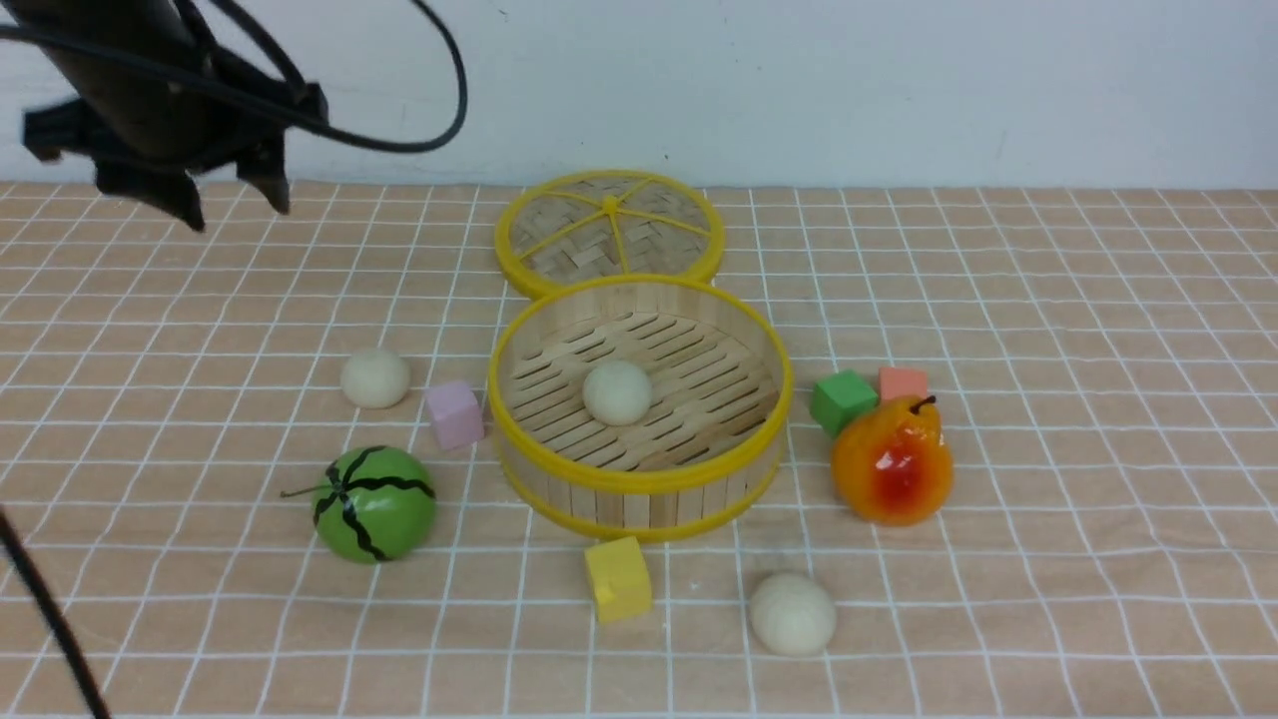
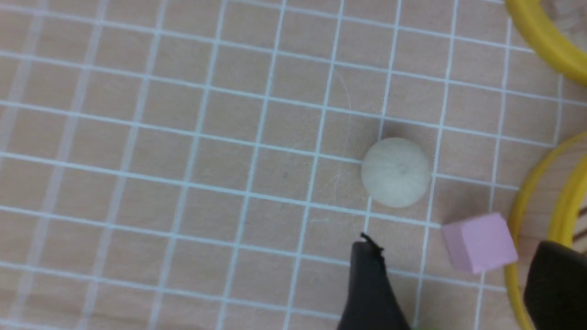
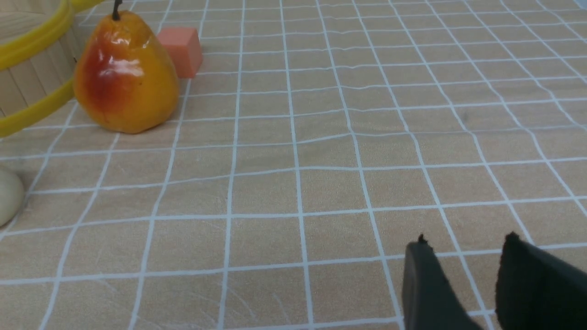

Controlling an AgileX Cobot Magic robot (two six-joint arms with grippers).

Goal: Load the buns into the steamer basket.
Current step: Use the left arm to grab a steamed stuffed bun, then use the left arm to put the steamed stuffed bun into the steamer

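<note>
In the front view, one bun (image 1: 617, 391) is lying inside the steamer basket (image 1: 639, 486), while a second bun (image 1: 374, 377) and a third bun (image 1: 792, 613) are waiting outside it, so roughly a third is judged done. The left gripper (image 1: 232, 200) is being held high, jaws spread and empty. In the left wrist view, the second bun (image 2: 396, 172) is lying just beyond the spread jaws, not between them. In the right wrist view, the right gripper (image 3: 477, 284) is being held parted on nothing, the third bun (image 3: 8, 195) well aside.
</note>
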